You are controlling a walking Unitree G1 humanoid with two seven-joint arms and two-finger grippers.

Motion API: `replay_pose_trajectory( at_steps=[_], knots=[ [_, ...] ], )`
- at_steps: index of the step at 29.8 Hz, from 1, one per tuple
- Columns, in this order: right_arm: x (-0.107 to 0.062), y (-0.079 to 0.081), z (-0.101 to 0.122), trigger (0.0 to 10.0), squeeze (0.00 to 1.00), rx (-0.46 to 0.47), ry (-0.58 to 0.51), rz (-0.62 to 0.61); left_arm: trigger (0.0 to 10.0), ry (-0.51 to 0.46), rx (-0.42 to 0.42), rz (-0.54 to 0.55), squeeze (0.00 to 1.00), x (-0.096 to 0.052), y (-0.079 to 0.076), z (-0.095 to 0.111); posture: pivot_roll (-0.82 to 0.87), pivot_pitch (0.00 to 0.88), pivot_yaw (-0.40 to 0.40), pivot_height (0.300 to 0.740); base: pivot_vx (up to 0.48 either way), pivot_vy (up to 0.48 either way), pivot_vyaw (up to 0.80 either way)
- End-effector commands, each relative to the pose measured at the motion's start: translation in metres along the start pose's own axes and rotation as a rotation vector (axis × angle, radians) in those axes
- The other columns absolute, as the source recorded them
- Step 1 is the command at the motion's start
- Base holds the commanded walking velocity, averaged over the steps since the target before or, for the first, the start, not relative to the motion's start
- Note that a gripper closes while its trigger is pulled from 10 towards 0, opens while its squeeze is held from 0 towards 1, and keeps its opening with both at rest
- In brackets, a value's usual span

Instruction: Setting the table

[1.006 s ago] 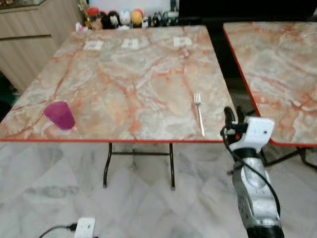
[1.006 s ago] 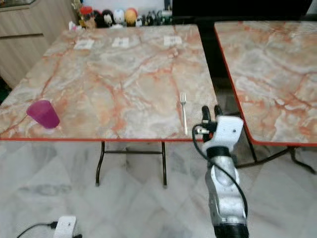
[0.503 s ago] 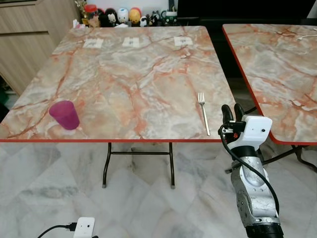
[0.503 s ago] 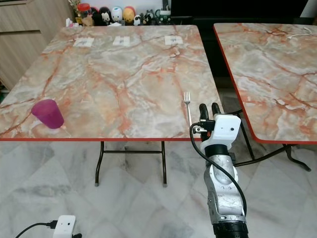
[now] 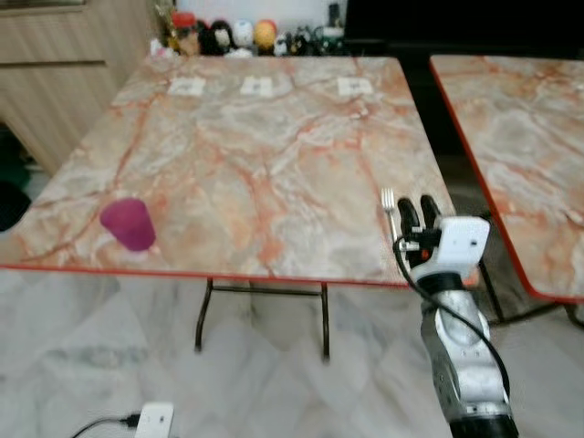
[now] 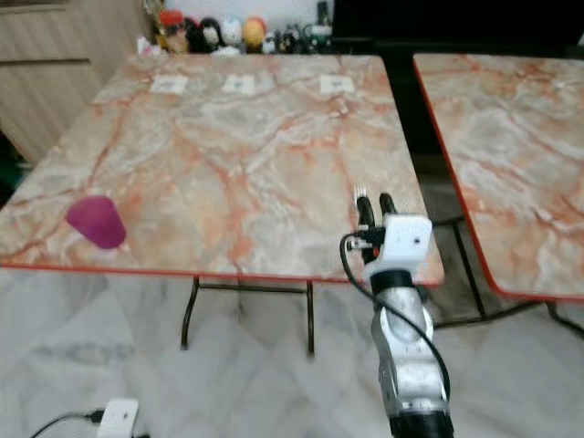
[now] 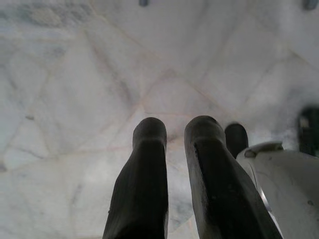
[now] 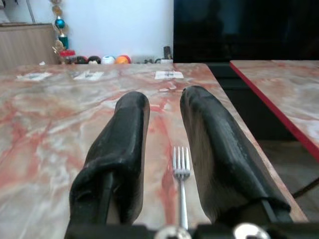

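Your right gripper [image 8: 162,149], fingers parted, hovers well above the slim silver fork [image 8: 181,185] lying flat on the marble table [image 5: 255,164].

No legible text; small white cards [image 5: 258,86] on table [image 5: 228,164] too blurred to read

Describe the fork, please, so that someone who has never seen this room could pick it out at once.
Start at the marble-patterned table with the red edge straight ahead, the one with the purple cup near its front left. Go to its front right corner, where the right gripper hovers over the fork, which lies well below its open fingers. It is the only silver, slender thing on that table, tines pointing away.
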State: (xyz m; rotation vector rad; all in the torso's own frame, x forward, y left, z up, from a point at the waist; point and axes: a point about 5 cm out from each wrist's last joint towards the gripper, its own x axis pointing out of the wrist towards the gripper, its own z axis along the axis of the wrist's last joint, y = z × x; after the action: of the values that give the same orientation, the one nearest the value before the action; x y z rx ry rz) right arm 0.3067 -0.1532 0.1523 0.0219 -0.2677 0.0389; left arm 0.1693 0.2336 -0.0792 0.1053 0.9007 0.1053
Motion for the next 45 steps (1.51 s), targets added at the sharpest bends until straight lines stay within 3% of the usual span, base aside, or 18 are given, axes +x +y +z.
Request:
replay_pose_trajectory(
  at_steps=[1, 5, 6, 7, 13, 16, 21, 22, 23, 24, 34, 45],
  knots=[
    [-0.001, -0.004, -0.003, 10.0, 0.00, 0.015, 0.021, -0.008, 10.0, 0.019, -0.002, -0.005, 0.00, -0.001, -0.002, -0.005, -0.07, 0.108, 0.035, 0.740, 0.000, 0.000, 0.00],
    [-0.002, -0.006, -0.012, 10.0, 0.00, -0.003, 0.088, -0.040, 10.0, 0.023, 0.003, -0.005, 0.00, -0.001, -0.002, -0.005, -0.08, 0.109, 0.033, 0.740, 0.000, 0.000, 0.00],
    [-0.003, -0.006, -0.014, 10.0, 0.07, 0.024, 0.097, -0.047, 10.0, 0.024, 0.004, -0.005, 0.00, -0.001, -0.002, -0.005, -0.08, 0.109, 0.033, 0.740, 0.000, 0.000, 0.00],
    [-0.003, -0.006, -0.016, 10.0, 1.00, 0.050, 0.111, -0.050, 10.0, 0.024, 0.003, -0.005, 0.00, -0.001, -0.003, -0.005, -0.07, 0.109, 0.033, 0.740, 0.000, 0.000, 0.00],
    [-0.003, -0.007, -0.029, 10.0, 1.00, 0.099, 0.204, -0.097, 10.0, 0.024, 0.002, -0.006, 0.00, -0.001, -0.003, -0.005, -0.07, 0.110, 0.033, 0.740, 0.000, 0.000, 0.00],
    [0.003, -0.010, -0.041, 10.0, 1.00, 0.123, 0.312, -0.124, 10.0, 0.025, 0.005, -0.010, 0.00, 0.000, -0.003, -0.005, -0.08, 0.108, 0.036, 0.740, 0.000, 0.000, 0.00],
    [0.019, -0.016, -0.047, 10.0, 1.00, 0.129, 0.372, -0.163, 10.0, 0.024, 0.001, -0.011, 0.00, 0.000, -0.004, -0.004, -0.08, 0.107, 0.039, 0.740, 0.000, 0.000, 0.00],
    [0.023, -0.017, -0.049, 10.0, 0.14, 0.141, 0.398, -0.173, 10.0, 0.024, 0.002, -0.011, 0.00, 0.000, -0.003, -0.004, -0.08, 0.106, 0.040, 0.740, 0.000, 0.000, 0.00],
    [0.026, -0.018, -0.052, 10.0, 0.00, 0.154, 0.423, -0.180, 10.0, 0.025, 0.003, -0.012, 0.00, 0.000, -0.004, -0.004, -0.07, 0.106, 0.039, 0.740, 0.000, 0.000, 0.00],
    [0.032, -0.019, -0.056, 10.0, 0.00, 0.171, 0.462, -0.180, 10.0, 0.024, -0.001, -0.011, 0.00, 0.000, -0.004, -0.004, -0.07, 0.108, 0.039, 0.740, 0.000, 0.000, 0.00],
    [0.049, -0.029, -0.049, 10.0, 0.00, 0.149, 0.461, -0.266, 10.0, 0.029, 0.000, -0.007, 0.00, -0.001, -0.003, -0.006, -0.06, 0.110, 0.042, 0.740, 0.000, 0.000, 0.00],
    [0.040, -0.031, -0.045, 10.0, 0.00, 0.166, 0.453, -0.265, 10.0, 0.032, 0.006, -0.011, 0.00, -0.001, -0.002, -0.007, -0.07, 0.103, 0.045, 0.740, 0.000, 0.000, 0.00]
  ],
)
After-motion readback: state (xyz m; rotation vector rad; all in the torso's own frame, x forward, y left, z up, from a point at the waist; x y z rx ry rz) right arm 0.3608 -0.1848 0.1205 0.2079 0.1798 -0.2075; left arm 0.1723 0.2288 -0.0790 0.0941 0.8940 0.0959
